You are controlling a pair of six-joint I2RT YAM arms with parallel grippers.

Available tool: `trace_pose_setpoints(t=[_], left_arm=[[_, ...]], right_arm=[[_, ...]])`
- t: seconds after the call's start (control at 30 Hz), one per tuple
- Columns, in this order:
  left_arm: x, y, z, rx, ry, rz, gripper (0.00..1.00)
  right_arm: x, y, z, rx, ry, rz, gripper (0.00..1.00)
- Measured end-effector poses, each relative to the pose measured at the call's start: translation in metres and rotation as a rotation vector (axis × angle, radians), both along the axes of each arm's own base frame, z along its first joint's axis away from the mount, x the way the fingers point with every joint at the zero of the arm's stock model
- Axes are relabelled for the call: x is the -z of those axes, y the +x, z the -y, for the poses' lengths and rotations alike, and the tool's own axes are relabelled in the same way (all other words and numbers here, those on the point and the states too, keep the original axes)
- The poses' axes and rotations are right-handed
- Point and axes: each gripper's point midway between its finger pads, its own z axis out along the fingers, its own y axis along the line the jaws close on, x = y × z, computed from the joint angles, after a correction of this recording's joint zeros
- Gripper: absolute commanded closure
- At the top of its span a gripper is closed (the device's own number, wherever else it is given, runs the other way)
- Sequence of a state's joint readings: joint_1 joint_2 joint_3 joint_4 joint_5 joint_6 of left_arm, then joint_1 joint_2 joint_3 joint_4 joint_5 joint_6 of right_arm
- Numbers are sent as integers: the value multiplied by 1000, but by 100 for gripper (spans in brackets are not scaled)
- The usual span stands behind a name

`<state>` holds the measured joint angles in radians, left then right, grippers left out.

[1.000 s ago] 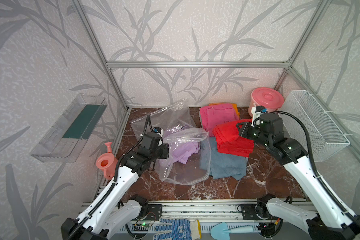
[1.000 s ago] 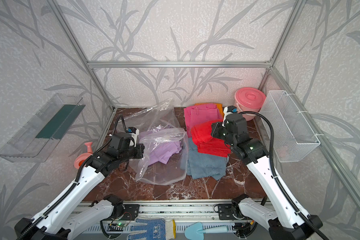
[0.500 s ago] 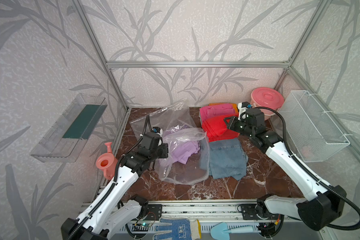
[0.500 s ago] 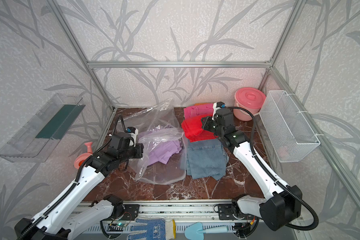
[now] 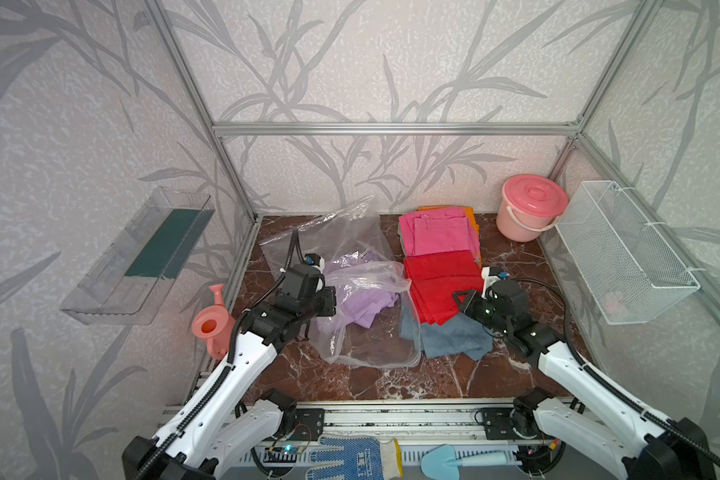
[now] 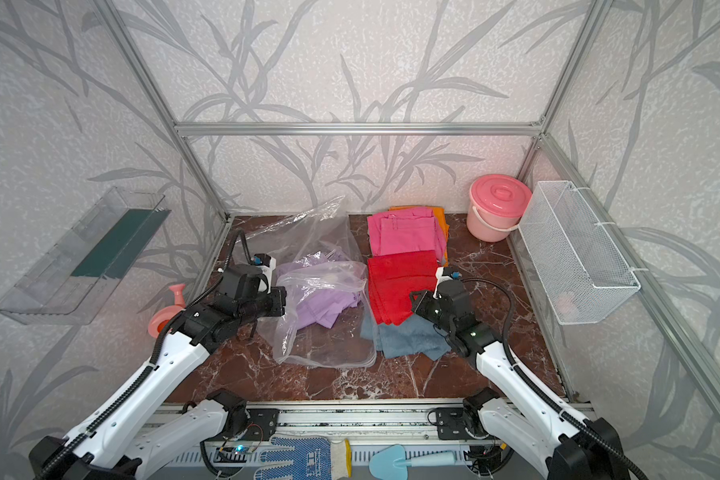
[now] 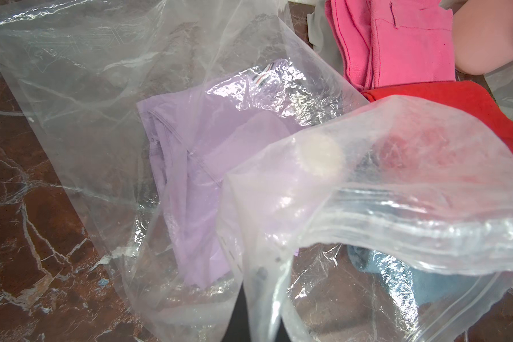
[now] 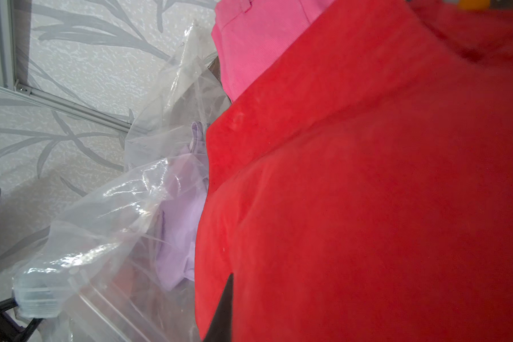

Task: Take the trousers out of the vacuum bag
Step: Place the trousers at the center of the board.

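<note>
almost done, i think: the pink trousers (image 5: 437, 232), the denim trousers (image 5: 454, 343) and the red trousers (image 5: 437, 282) (right gripper (image 5: 460, 301) closed on their corner) lie on the desk (image 5: 350, 382), and only the lilac trousers (image 5: 364, 301) are inside the vacuum bag (image 5: 375, 345), whose mouth the closed left gripper (image 5: 331, 301) pinches.

— Legible text, entries?
— None was readable. Work glove (image 6: 304, 459), far behind the left gripper (image 5: 328, 302): white printed mark, too small to read. Vacuum bag (image 7: 71, 59), ahead of that gripper: faint printed outlines, no words.
</note>
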<state>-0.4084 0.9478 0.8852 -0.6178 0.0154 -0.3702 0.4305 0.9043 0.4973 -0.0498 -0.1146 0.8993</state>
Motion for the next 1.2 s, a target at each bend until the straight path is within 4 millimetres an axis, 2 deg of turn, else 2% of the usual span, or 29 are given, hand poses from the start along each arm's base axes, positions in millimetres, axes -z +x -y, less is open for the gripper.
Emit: trace_pose_setpoints(t=[0.27, 0.33, 0.47, 0.5, 0.6, 0.73, 0.8, 0.9, 1.2], left_arm=[[0, 1, -2, -8, 4, 2, 100], [0, 1, -2, -9, 5, 2, 100], [0, 1, -2, -9, 5, 1, 100], [0, 1, -2, -9, 5, 1, 100], [0, 1, -2, -9, 5, 2, 100], [0, 1, -2, -9, 5, 2, 100], [0, 1, -2, -9, 5, 2, 100], [-1, 1, -2, -9, 4, 4, 100], [-3, 0, -3, -10, 1, 11, 100]], right_arm=[[62, -30, 6, 57, 21, -148, 100], [70, -34, 7, 79, 21, -170, 99], [73, -35, 9, 110, 23, -185, 95], [73, -36, 10, 117, 22, -188, 87], [75, -41, 16, 137, 8, -205, 48], [77, -53, 31, 169, -46, -233, 28], [66, -55, 39, 191, -71, -216, 21], [37, -54, 50, 225, -100, -160, 16], [-53, -46, 80, 291, -234, 31, 13]])
